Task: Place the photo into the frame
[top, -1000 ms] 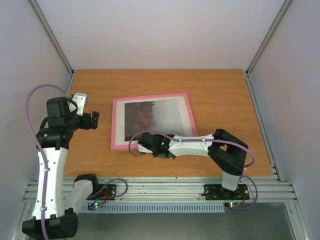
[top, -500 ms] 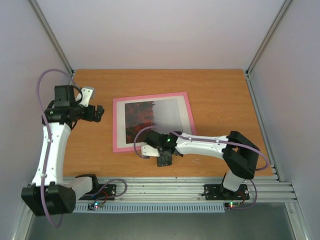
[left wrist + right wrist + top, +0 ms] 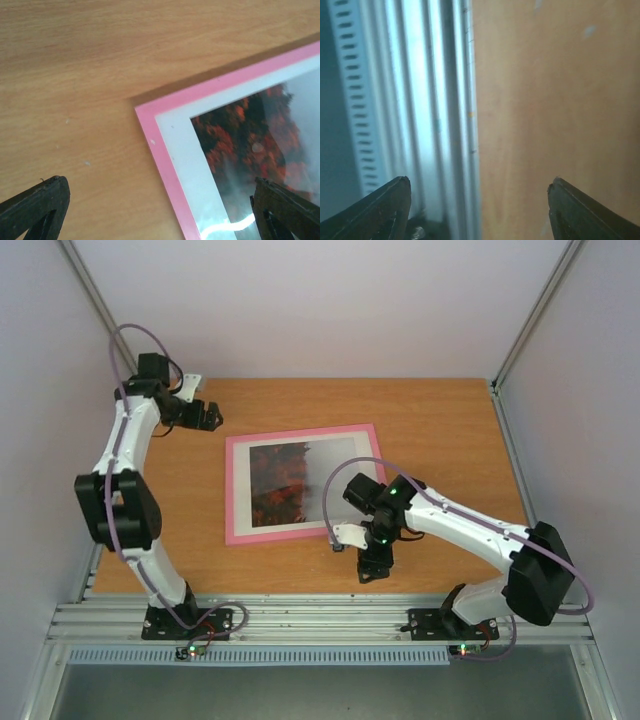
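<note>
Key relation: the frame (image 3: 229,490) lies flat on the surface (image 3: 440,440) between the two arms. Its long axis runs left-right w/ a slight skew. The photo (image 3: 290,480) sits inside the pink border, red-orange foliage toward the left and grey sky toward the right. In the left wrist view a white margin shows btw print and border. The left hand (image 3: 208,417) hangs just beyond the frame's far-left corner, apart from it, fingers spread wide w/ nothing btw them. Its camera looks down on that corner, so the frame lies to its right and nearer. The right hand (image 3: 370,570) is just off the near-right corner, on the near side, also apart from the frame. Its fingers stand well apart and hold nothing. Its camera faces away from the frame, toward bare surface and the metal rail (image 3: 435,125) at the near edge. So both hands are abt equally close, at diagonally opposite corners, but only the left is aimed at the frame. Judgement: the photo looks already seated, so the task reads as done or nearly so. Whether the print lies fully square, or over vs under the pane, can't be told; a glare streak crosses it in the wrist view. If a nudge is needed, the left hand is better placed, since a short move right and near puts it on the corner. The right would have to turn round first.
</note>
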